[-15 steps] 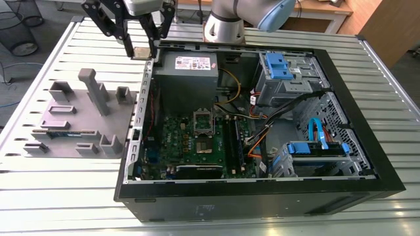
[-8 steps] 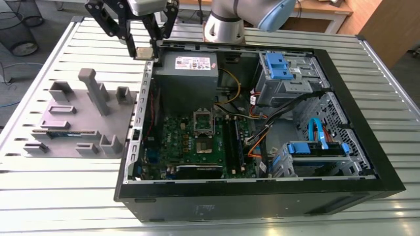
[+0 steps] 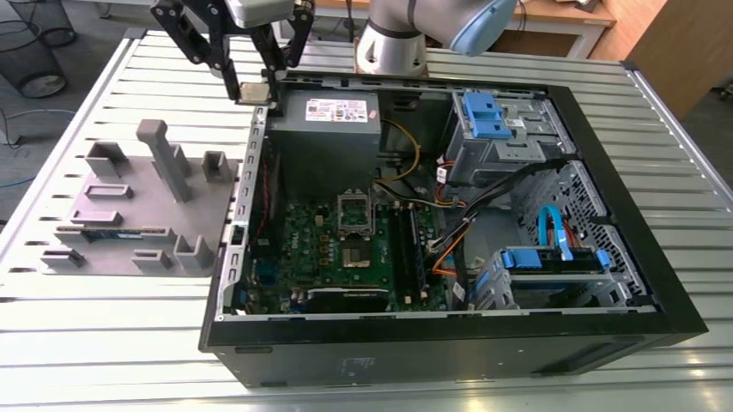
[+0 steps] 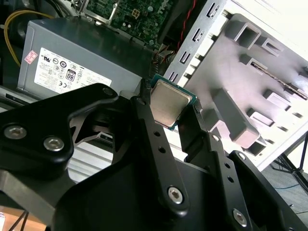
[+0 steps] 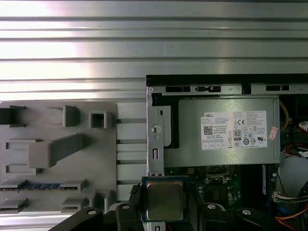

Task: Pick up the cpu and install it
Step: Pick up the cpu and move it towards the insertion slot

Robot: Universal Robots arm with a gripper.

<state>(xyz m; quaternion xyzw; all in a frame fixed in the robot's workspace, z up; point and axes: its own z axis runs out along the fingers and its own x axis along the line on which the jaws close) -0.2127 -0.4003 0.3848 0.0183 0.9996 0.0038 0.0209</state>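
Arm (image 3: 401, 34) is cut off at the exterior view's top, fingers (image 4: 150, 131) hide the cpu (image 4: 169, 103) side edges, and the tool (image 3: 254, 91) pinches the cpu near the case (image 3: 458, 352) corner.

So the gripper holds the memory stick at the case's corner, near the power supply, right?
No, the gripper holds the cpu, not the memory stick, which lies in the grey tray. Both wrist views show it, near the power supply.
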